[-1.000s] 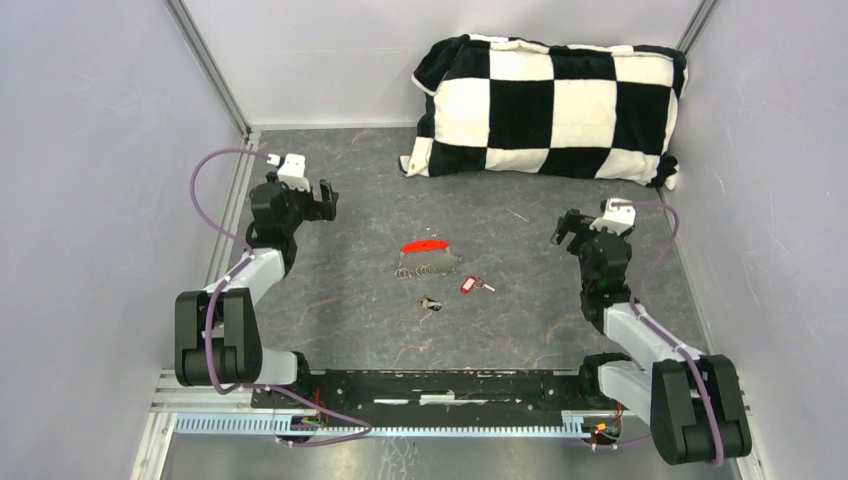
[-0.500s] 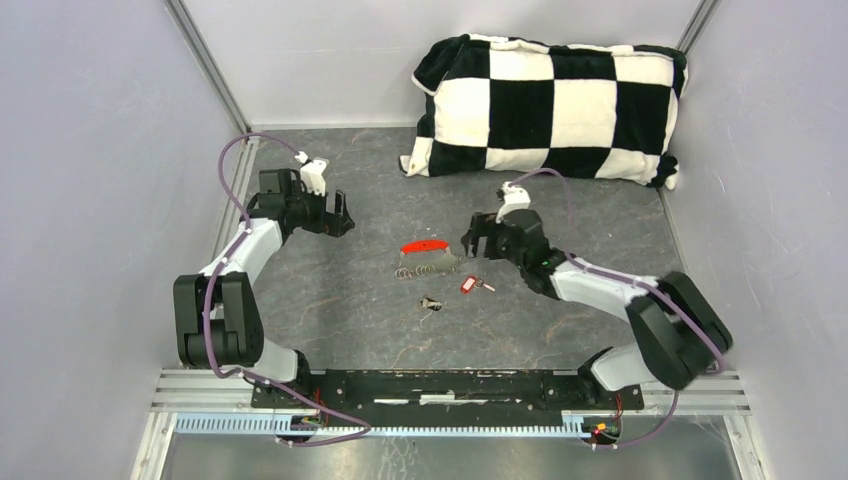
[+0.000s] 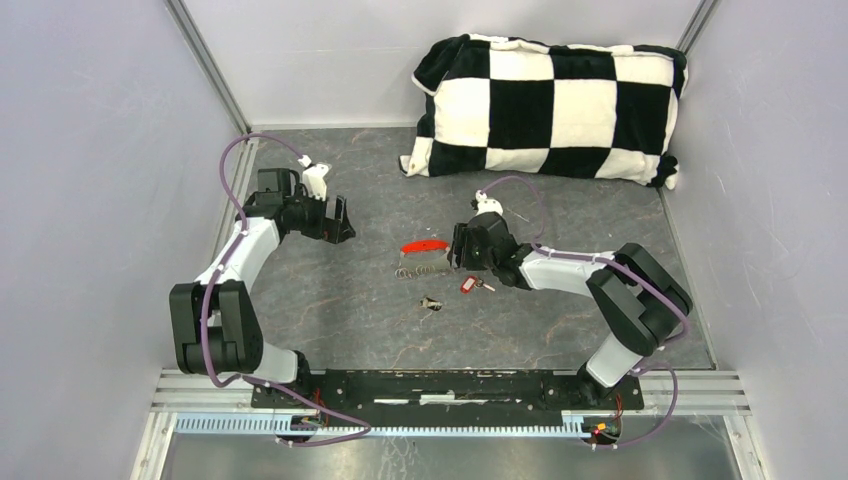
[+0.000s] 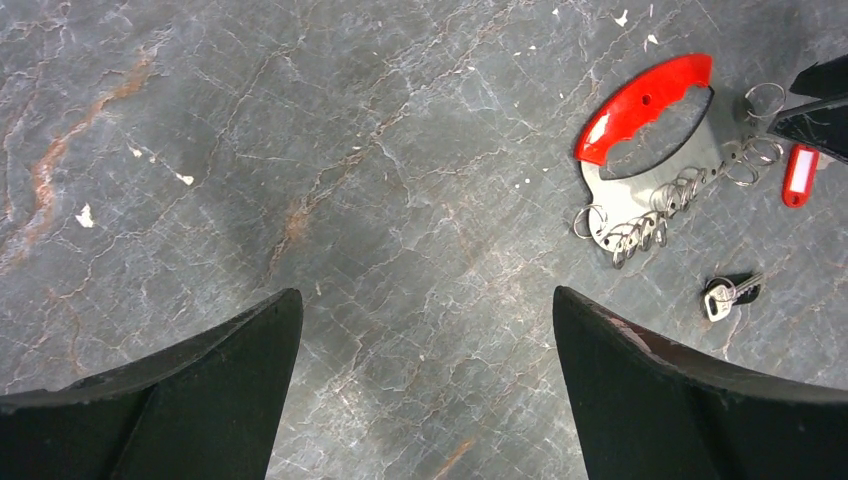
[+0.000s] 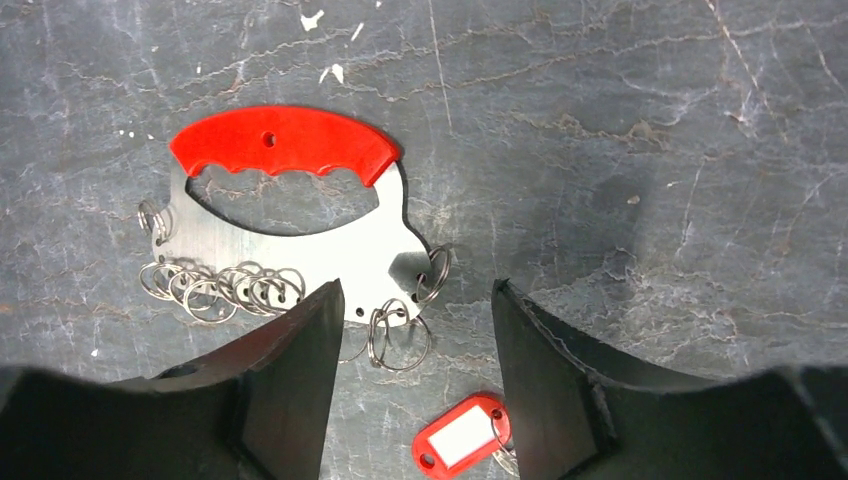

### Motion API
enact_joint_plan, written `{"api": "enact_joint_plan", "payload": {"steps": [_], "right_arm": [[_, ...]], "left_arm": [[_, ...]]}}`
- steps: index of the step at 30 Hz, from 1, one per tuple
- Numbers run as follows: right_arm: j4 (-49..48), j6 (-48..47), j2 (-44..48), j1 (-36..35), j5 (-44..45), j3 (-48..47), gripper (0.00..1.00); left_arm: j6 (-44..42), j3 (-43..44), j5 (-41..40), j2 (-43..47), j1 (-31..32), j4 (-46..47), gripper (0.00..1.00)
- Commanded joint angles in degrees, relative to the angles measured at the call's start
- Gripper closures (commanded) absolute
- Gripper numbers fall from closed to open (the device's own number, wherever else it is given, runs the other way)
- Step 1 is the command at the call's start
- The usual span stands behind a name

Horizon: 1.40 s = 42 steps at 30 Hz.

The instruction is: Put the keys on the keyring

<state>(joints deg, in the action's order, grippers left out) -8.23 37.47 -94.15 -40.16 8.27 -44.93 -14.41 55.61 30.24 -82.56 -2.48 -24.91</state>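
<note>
While the checkered pillow (image 3: 545, 105) lies at the back of the grey marbled table (image 3: 330, 310), both arms lean in toward the middle. The left gripper (image 4: 420, 300) hangs off to one side, jaws spread wide over bare stone, holding nothing. The right gripper (image 5: 417, 290) sits low over the keyring (image 5: 300, 230), jaws apart with nothing between them, straddling the loose rings (image 5: 397, 338) at the plate's corner.

From where I stand, the danger is a pinch that catches only one thin ring, or skids off the flat metal. Either would drag the whole bunch across the slick top and could shove the red-tagged key (image 5: 462, 440) lying just beside it.

The keyring is a flat silver plate. It has a bright red scalloped grip (image 5: 280, 140) along its far edge and more thin rings overlapping along the near one. Nearer the arms, apart from the rest, the small dark-headed key (image 4: 730, 293) lies alone.
</note>
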Motion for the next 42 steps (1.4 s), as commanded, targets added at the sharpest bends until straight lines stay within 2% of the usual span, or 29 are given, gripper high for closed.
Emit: {"api": "enact_joint_plan", "payload": {"steps": [1, 12, 20, 24, 27, 33, 37, 42], "right_arm": [[1.37, 3.79, -1.69, -0.72, 2.54, -2.25, 0.40], [1.94, 6.17, -5.81, -1.02, 3.59, -5.45, 0.54], [2.03, 7.07, -6.14, -1.03, 3.07, -5.53, 0.80], [0.62, 5.31, -4.98, -1.01, 2.83, -5.52, 1.00], [-3.89, 0.16, -3.22, -0.94, -0.31, -5.85, 1.00], [-13.95, -13.84, 4.34, -0.91, -13.45, -5.18, 1.00], [-16.56, -18.39, 8.69, -0.90, -20.37, -5.05, 1.00], [-23.08, -19.36, 12.89, -1.06, -31.16, -3.50, 1.00]], "left_arm": [[-1.60, 2.13, 2.41, 1.62, 0.04, -0.79, 0.00], [-2.79, 1.20, 3.81, 3.22, 0.11, -1.22, 0.00], [-3.81, 1.55, 3.34, 3.20, 0.24, -1.55, 0.00], [-5.18, 1.71, 5.88, 3.40, 1.10, -1.59, 0.00], [-9.24, 2.70, 7.80, 3.55, 4.60, -4.20, 0.00], [-17.31, 9.19, 9.95, 4.60, 10.46, -14.42, 0.00], [-22.74, 14.76, 12.32, 6.87, 11.91, -22.12, 0.00], [-28.22, 19.33, 12.20, 9.63, 16.57, -29.12, 0.00]]}}
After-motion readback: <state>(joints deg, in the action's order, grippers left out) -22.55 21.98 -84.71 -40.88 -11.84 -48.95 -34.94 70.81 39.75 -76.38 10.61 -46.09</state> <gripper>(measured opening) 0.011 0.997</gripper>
